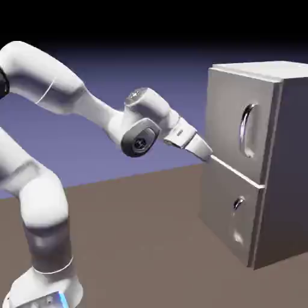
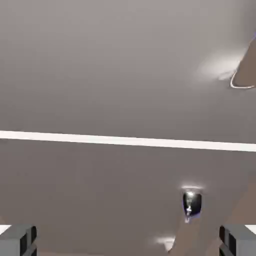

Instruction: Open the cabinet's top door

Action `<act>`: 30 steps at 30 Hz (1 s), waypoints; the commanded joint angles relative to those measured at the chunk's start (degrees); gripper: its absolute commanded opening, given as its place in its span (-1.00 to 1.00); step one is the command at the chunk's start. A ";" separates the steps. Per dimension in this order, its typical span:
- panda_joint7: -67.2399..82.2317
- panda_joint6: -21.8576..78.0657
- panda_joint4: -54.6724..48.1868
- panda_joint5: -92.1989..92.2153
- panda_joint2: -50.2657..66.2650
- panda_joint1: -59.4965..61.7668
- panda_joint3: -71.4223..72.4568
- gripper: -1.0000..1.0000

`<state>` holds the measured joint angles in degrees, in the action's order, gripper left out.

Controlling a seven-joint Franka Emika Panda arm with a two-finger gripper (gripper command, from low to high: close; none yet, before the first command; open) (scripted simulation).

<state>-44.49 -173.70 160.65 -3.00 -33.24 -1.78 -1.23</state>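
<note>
The grey-beige cabinet [image 1: 283, 162] stands at the exterior view's right. Its top door [image 1: 231, 114] is flush and carries a long curved chrome handle [image 1: 246, 130]. My gripper [image 1: 206, 154] is open and holds nothing. It hovers close to the front's left edge, level with the seam between the two panels, left of and below the long handle. In the hand view the top door [image 2: 125, 65] fills the upper half above a pale seam [image 2: 125, 141]. One end of the long handle [image 2: 241, 82] shows at the right edge. Grey fingertips [image 2: 17, 240] stand wide apart at the bottom corners.
The shorter lower panel [image 1: 225, 216] has a small chrome handle [image 1: 239, 203], which the hand view shows below the seam as a small chrome handle [image 2: 191, 204]. A brown floor [image 1: 150, 240] stretches in front of the cabinet. My arm comes in from the left.
</note>
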 commanded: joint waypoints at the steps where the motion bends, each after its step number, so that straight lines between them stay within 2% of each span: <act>1: -1.69 0.26 -0.29 -2.50 -0.48 -0.91 -1.02 1.00; 30: -50.66 7.76 -8.64 -74.76 -14.47 -27.23 -30.55 1.00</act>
<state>-95.15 -165.94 152.01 -77.76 -47.71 -29.01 -31.78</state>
